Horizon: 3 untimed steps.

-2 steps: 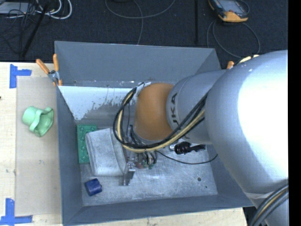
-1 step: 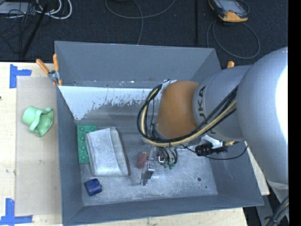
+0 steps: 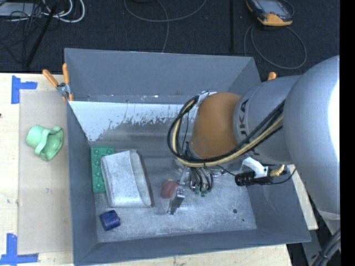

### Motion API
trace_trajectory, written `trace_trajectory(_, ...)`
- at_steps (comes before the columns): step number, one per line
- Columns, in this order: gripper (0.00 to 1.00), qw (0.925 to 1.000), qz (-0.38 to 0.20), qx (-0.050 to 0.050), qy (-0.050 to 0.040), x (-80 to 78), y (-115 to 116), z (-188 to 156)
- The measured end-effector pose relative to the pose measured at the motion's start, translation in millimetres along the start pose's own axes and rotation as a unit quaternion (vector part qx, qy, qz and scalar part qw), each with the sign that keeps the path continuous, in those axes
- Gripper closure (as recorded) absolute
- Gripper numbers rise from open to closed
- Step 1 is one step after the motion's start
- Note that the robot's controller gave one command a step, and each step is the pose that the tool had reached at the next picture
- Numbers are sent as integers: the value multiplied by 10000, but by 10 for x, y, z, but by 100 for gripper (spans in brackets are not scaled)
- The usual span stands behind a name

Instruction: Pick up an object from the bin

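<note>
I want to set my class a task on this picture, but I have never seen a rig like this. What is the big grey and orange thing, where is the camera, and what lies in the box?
The big grey shape on the right is a robot arm. The orange dome is a cover on its wrist. The one camera looks down from above, a little to one side. At the arm's tip is the gripper, low in the grey metal bin, right beside a small reddish-brown lump. Whether it grips anything cannot be told. Further left lie a pale grey block against a green studded plate, and a small blue piece.
</note>
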State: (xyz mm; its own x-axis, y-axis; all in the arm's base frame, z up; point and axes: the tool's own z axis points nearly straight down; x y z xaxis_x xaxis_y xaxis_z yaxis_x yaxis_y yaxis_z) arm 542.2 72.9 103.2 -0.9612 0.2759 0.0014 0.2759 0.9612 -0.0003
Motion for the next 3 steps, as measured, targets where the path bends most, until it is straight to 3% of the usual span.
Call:
trace_trajectory(1,0,9907,1363,-21,-33,66,83,301)
trace_trajectory(2,0,9909,1344,-4,-14,61,86,294)
trace_trajectory(3,100,9910,1339,-24,-64,28,92,259)
